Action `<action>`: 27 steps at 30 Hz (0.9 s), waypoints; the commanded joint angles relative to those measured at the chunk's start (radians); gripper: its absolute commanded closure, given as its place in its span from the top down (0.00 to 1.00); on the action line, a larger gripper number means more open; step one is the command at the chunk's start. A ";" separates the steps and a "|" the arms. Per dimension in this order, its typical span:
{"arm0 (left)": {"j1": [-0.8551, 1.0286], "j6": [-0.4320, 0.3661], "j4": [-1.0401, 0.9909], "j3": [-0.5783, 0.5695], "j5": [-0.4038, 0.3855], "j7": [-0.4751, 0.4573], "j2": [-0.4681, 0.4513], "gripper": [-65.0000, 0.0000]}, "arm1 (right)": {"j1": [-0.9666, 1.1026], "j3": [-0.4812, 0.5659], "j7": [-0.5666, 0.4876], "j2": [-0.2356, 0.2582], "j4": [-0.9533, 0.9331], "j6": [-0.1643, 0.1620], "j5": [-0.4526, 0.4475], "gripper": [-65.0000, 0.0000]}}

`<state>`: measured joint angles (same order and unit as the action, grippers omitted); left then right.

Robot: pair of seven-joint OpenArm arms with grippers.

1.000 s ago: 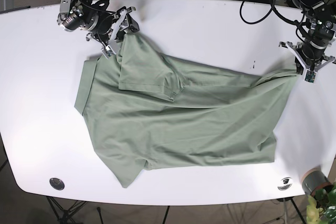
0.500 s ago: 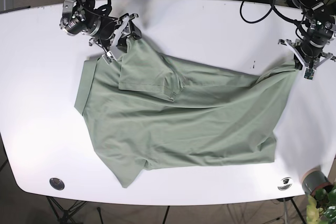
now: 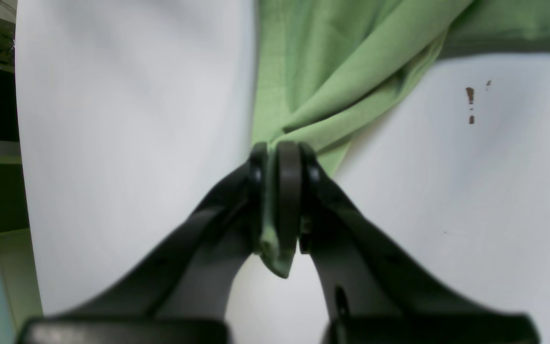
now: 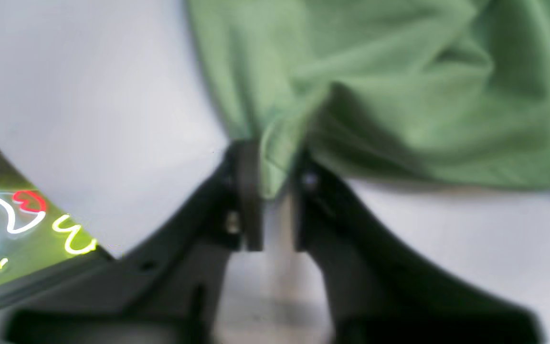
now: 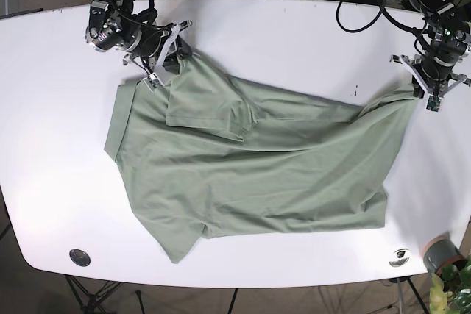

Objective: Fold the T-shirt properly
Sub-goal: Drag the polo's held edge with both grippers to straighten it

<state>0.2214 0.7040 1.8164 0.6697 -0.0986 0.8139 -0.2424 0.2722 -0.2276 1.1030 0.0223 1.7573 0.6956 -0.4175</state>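
A sage-green T-shirt [image 5: 257, 159] lies spread and creased on the white table [image 5: 294, 34], with one sleeve folded over near its top left. My right gripper [image 5: 168, 51] is at the shirt's top left corner. In the right wrist view this gripper [image 4: 269, 165] is closing on a bunched edge of the T-shirt [image 4: 399, 95]. My left gripper [image 5: 425, 90] holds the far right corner, which is drawn out to a point. Seen from the left wrist, that gripper [image 3: 279, 155] is shut, with the T-shirt [image 3: 342, 71] pinched between its fingers.
Small brown specks [image 5: 355, 91] mark the table just above the shirt's upper edge, and they show as specks [image 3: 470, 95] in the left wrist view. Two round metal fittings [image 5: 79, 257] [image 5: 399, 257] sit near the front edge. A potted plant [image 5: 445, 259] stands off the front right corner.
My left gripper has shifted slightly toward the table's back edge, pulling the right corner with it. My right gripper has moved only a little at the top left corner. The left stays shut, and the right is closing.
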 commanded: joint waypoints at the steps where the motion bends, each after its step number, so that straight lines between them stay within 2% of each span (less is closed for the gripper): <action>1: -0.004 -0.006 0.016 0.008 -0.008 -0.021 -0.019 0.00 | 0.006 -0.003 -0.007 0.001 0.046 0.003 -0.005 0.05; 7: -0.004 -0.006 0.023 0.037 -0.010 -0.017 -0.019 0.00 | 0.075 -0.060 0.001 0.001 0.163 0.003 -0.005 0.03; 12: -0.007 -0.006 0.023 0.095 -0.010 -0.014 -0.019 0.00 | 0.118 -0.083 0.001 0.003 0.172 0.003 -0.005 0.03; 21: 0.029 -0.006 0.019 0.111 -0.008 -0.015 -0.021 0.00 | 0.183 -0.148 0.001 0.005 0.174 0.003 -0.005 0.04; 23: 0.029 -0.006 0.015 0.114 -0.008 -0.015 -0.021 0.00 | 0.189 -0.155 0.001 0.009 0.175 0.003 -0.007 0.09; 25: 0.029 -0.006 0.013 0.114 -0.008 -0.015 -0.019 0.00 | 0.192 -0.152 0.004 0.024 0.192 0.003 -0.007 0.21; 27: 0.029 -0.006 0.013 0.114 -0.008 -0.015 -0.019 0.00 | 0.197 -0.160 0.027 0.021 0.234 0.003 -0.007 0.38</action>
<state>0.2539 0.7044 1.8153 0.7773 -0.1001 0.8200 -0.2443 0.4652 -0.3759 1.1294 0.0387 1.9354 0.6964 -0.4057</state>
